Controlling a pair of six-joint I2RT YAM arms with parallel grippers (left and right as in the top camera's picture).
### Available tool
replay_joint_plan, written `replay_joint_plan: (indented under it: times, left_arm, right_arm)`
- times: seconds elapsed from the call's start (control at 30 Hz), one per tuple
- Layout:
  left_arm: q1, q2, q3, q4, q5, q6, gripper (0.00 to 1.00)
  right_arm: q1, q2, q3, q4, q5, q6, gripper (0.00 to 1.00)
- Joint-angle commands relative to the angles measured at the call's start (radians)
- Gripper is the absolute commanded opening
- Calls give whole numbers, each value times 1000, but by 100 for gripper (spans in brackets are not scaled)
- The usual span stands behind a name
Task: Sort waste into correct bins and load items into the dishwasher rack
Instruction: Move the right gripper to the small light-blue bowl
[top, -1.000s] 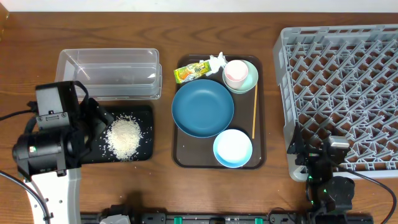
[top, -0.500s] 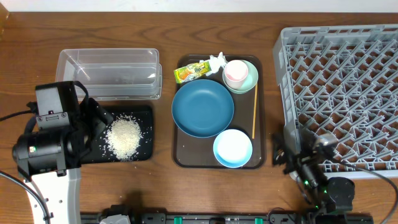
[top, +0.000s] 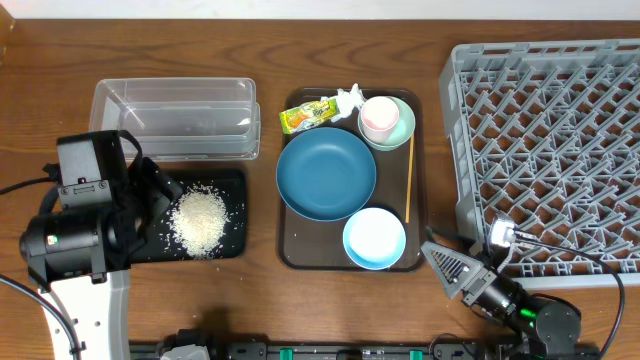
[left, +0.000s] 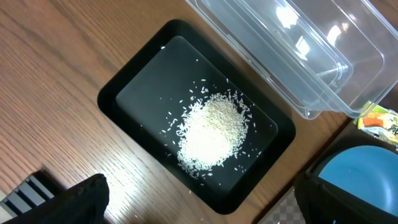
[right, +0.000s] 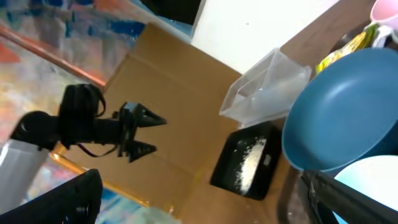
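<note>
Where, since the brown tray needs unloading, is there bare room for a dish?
The dishwasher rack and clear tub are bare. A narrow wood strip runs between brown tray and rack. The tray is crowded: dark blue plate, light blue bowl, pink cup.

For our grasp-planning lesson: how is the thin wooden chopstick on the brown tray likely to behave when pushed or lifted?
The chopstick looks thin and straight, so it is probably stiff and very light. Lying flat on the brown tray near its right rim, it may roll or skid if nudged. So slim a stick probably offers little to pinch.
</note>
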Motion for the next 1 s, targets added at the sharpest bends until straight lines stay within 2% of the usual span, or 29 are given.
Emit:
replay_joint_plan:
  times: [0.0, 0.1, 0.23, 0.43, 0.57, 0.67, 0.77, 0.97]
  left_arm:
    - [4, -1, 13, -3, -9, -5, 97]
    - [4, -1, 13, -3, -9, -5, 97]
    - [4, -1, 13, -3, -9, -5, 97]
    - [4, -1, 13, -3, -9, -5, 97]
    - [4, -1, 13, -3, -9, -5, 97]
    - [4, -1, 13, -3, -9, -5, 97]
    - [4, -1, 13, -3, -9, -5, 97]
    - [4, -1, 13, -3, -9, -5, 97]
  right_arm:
    - [10, 18, 56, -19, -18, 48, 99]
    - [10, 70, 121, -143, -7, -77, 99]
    - [10, 224, 258, -457, 108, -344, 99]
    - [24, 575, 563, -765, 204, -674, 99]
    - [116, 791, 792, -990, 392, -813, 99]
    - [252, 925, 932, -1111, 593, -824, 99]
    - [431, 1045, 1020, -1147, 734, -823, 99]
    - [691, 1243, 1041, -1136, 921, -675, 99]
